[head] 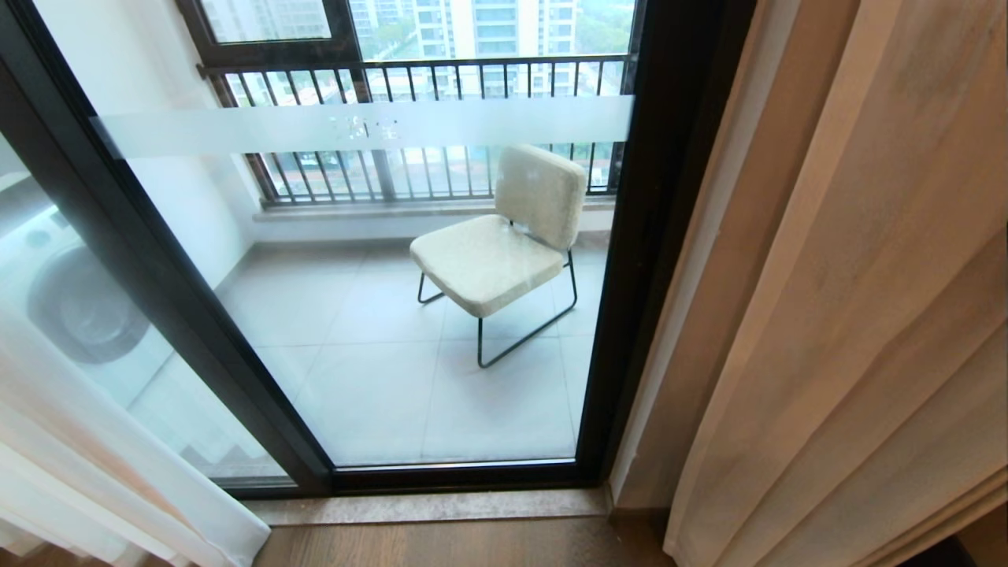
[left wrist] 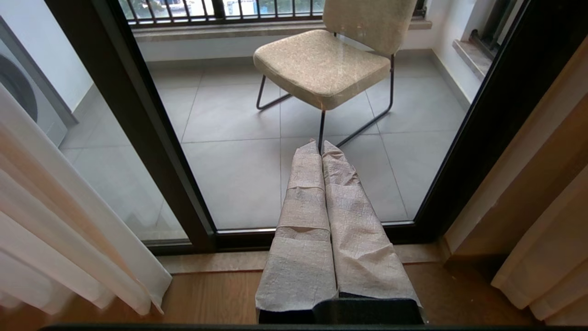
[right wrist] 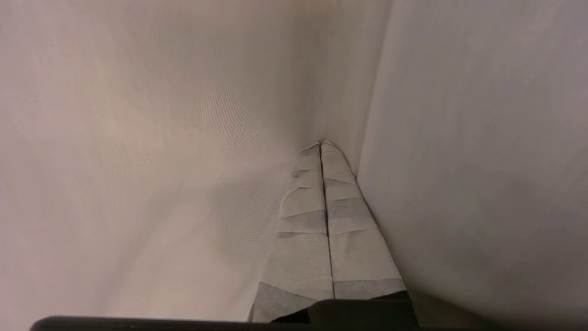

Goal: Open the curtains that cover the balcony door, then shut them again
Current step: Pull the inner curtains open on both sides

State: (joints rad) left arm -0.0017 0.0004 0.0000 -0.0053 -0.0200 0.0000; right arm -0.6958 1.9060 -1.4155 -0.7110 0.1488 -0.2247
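The balcony door [head: 654,236] stands uncovered across the middle of the head view, its frosted band [head: 362,126] in plain sight. The thick beige curtains [head: 850,315] hang bunched at the right, and the white sheer [head: 94,441] hangs at the left. Neither arm shows in the head view. My left gripper [left wrist: 321,143] is shut and empty, low over the floor, pointing at the door's glass between the sheer [left wrist: 69,220] and the beige drape [left wrist: 546,257]. My right gripper [right wrist: 321,143] is shut, its tip pushed into a fold of pale curtain fabric [right wrist: 161,138] that fills its view. Nothing shows between its fingers.
Behind the glass a cushioned chair [head: 504,244] stands on the tiled balcony, a dark railing [head: 425,79] beyond it. A washing machine [head: 71,299] shows through the left panel. A stone sill [head: 425,505] and wooden floor [head: 441,547] lie before the door.
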